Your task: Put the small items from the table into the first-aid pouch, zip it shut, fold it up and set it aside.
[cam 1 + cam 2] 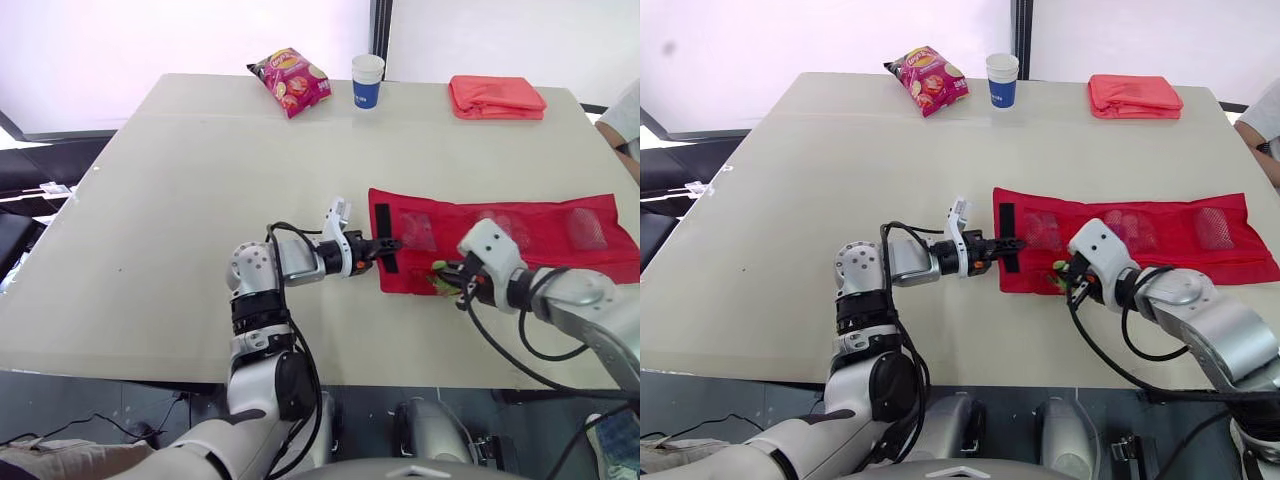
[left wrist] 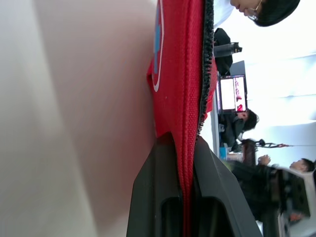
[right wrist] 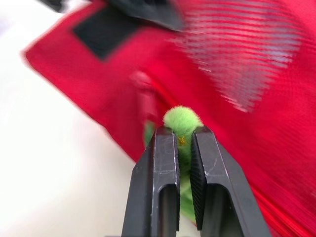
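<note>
Holds one fuzzy green item (image 3: 180,120) clamped between the two fingers of the right gripper (image 3: 183,134), at the near edge of the one red pouch (image 1: 520,238). Pinches that pouch's left end in the left gripper (image 1: 392,244), fingers closed on the fabric. Lies spread open by the near right edge of the desk (image 1: 180,200). Along the far edge: one crisp bag (image 1: 290,82), one paper cup (image 1: 367,80), one folded red cloth (image 1: 496,97).

Beige table (image 1: 180,200): red pouch (image 1: 520,235), chip bag (image 1: 291,81), paper cup (image 1: 367,80), folded red cloth (image 1: 496,97).

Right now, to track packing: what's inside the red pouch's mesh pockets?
Pale items show through the mesh pockets of the red pouch; the mesh hides what they are.
</note>
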Robot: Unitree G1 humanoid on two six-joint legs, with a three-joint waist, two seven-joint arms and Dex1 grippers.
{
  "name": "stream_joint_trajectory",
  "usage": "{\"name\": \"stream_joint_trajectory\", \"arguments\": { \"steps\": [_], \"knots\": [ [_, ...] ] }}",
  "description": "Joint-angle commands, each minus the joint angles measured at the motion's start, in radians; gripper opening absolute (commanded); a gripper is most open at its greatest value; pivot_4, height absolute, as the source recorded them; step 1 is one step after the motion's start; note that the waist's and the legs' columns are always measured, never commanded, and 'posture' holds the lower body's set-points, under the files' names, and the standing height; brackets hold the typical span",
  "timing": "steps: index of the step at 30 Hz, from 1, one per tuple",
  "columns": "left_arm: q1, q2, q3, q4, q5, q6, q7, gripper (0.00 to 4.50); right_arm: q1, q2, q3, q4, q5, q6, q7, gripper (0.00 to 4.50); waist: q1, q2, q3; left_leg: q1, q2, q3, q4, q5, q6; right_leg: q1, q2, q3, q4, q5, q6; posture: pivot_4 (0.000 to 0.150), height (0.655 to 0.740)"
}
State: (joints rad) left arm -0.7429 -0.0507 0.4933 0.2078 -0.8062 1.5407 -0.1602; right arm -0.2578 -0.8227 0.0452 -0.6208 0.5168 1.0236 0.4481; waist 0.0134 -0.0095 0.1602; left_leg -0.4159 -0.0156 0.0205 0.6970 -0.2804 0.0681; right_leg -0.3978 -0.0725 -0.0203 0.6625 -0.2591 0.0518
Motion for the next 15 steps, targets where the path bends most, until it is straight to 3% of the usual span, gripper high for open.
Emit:
{"name": "stream_joint_trajectory", "arguments": {
  "steps": [1,8,12,15],
  "knots": [
    [0.014,0.098,-0.004,-0.027,-0.001,-0.038,-0.054,0.00,0.041,-0.051,-0.143,-0.008,-0.079,0.010,-0.061,0.06,-0.002,0.000,0.000,0.000,0.000,0.000,0.000,0.000,0.000,0.000,0.000,0.000,0.000,0.000,0.000,0.150,0.7395],
    [0.035,0.309,-0.062,0.038,0.028,-0.094,-0.171,0.00,0.122,-0.110,-0.227,0.075,-0.277,-0.073,-0.166,0.06,-0.001,0.000,0.000,0.001,0.000,0.001,-0.001,0.000,-0.001,-0.001,0.001,0.001,0.000,0.000,0.000,0.150,0.7395],
    [0.011,0.507,-0.129,0.216,0.125,-0.252,-0.299,0.00,0.124,-0.107,-0.243,0.144,-0.408,-0.138,-0.257,0.06,-0.004,0.000,0.000,0.001,0.000,0.002,-0.002,0.001,-0.001,-0.001,0.001,0.000,0.000,0.000,0.000,0.150,0.7395],
    [-0.021,0.595,-0.180,0.342,0.182,-0.356,-0.372,0.00,0.158,-0.123,-0.280,0.164,-0.458,-0.154,-0.260,0.06,-0.003,0.000,0.000,0.002,0.000,0.002,-0.004,0.002,-0.003,-0.002,0.001,0.000,0.000,0.000,0.000,0.150,0.7395]
  ]
}}
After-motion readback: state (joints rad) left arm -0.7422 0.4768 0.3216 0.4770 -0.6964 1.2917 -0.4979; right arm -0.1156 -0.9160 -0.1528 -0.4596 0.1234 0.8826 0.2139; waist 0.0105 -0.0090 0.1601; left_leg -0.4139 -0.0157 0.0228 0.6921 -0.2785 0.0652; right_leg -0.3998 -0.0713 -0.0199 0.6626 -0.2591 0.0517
